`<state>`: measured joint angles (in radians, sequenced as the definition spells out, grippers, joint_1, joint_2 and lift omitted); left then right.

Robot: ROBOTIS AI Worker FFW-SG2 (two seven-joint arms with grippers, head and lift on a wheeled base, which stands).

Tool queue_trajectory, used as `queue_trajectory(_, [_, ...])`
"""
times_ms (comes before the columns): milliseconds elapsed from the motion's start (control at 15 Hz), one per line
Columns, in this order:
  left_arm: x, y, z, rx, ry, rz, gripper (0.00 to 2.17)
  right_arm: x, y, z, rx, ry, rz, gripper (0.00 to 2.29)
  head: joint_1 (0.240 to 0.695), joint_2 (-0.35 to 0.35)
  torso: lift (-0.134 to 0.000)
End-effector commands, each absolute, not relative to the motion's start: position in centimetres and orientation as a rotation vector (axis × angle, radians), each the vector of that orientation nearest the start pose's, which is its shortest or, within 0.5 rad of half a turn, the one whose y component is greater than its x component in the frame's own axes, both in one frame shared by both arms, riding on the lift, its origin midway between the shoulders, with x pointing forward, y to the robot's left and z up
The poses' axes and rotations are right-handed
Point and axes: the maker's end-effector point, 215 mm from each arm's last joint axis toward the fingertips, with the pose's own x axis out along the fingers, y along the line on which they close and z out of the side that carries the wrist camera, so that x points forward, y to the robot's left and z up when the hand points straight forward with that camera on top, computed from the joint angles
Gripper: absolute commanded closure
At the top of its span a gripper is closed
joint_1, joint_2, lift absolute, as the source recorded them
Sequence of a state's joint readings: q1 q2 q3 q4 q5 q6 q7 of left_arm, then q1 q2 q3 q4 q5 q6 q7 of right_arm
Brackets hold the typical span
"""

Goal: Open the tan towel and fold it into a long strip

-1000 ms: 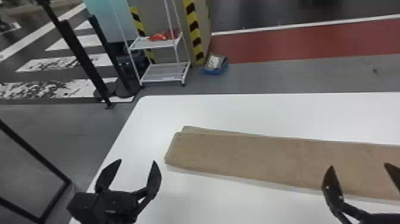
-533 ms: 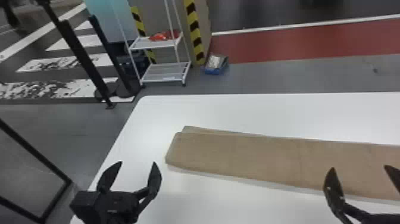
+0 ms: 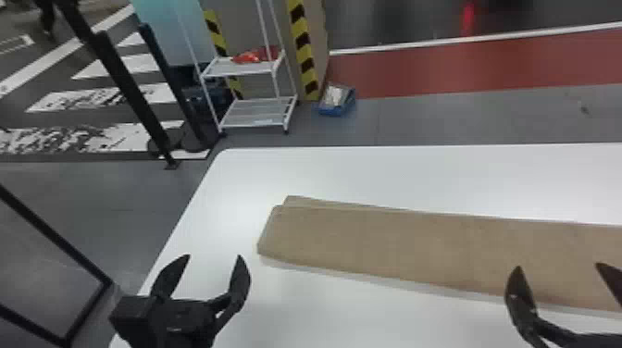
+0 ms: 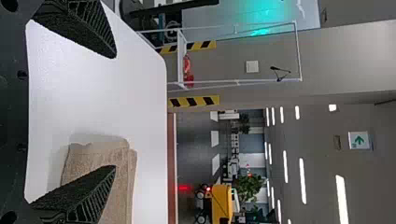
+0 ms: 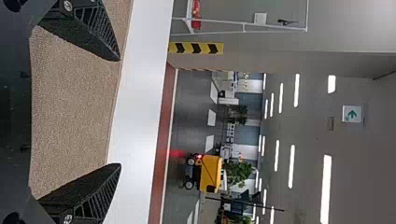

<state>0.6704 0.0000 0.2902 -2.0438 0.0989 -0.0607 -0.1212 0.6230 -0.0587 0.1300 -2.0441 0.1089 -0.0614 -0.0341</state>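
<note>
Head view: tan towel (image 3: 393, 245) lies flat as a long strip on the white table (image 3: 416, 176); left gripper (image 3: 214, 257) and right gripper (image 3: 559, 266) are open and empty. Expect light, limp, durable fabric. Grip all layers at the near long edge (image 3: 370, 269), with the grippers spaced apart; loose layers may slip.

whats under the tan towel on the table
The tan towel lies on the white table, a lower layer peeking out along its far edge. Whatever else it covers is hidden.
</note>
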Motion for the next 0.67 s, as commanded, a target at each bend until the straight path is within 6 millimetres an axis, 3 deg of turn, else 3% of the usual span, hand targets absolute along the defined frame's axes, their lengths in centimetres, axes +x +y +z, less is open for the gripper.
queue_trajectory(0, [37.2, 35.9, -37.9, 0.054, 0.133, 0.133, 0.03, 40.0, -16.6, -37.3, -0.093, 0.098, 0.12, 0.08, 0.695, 0.281, -0.12])
queue_trajectory(467, [37.8, 36.0, -36.5, 0.031, 0.097, 0.141, 0.03, 39.8, -16.7, -35.6, -0.082, 0.044, 0.11, 0.08, 0.695, 0.281, -0.12])
queue_trajectory(600, [37.7, 36.0, -36.6, 0.028, 0.099, 0.14, 0.03, 39.7, -16.6, -35.9, -0.079, 0.052, 0.11, 0.08, 0.695, 0.279, -0.12])
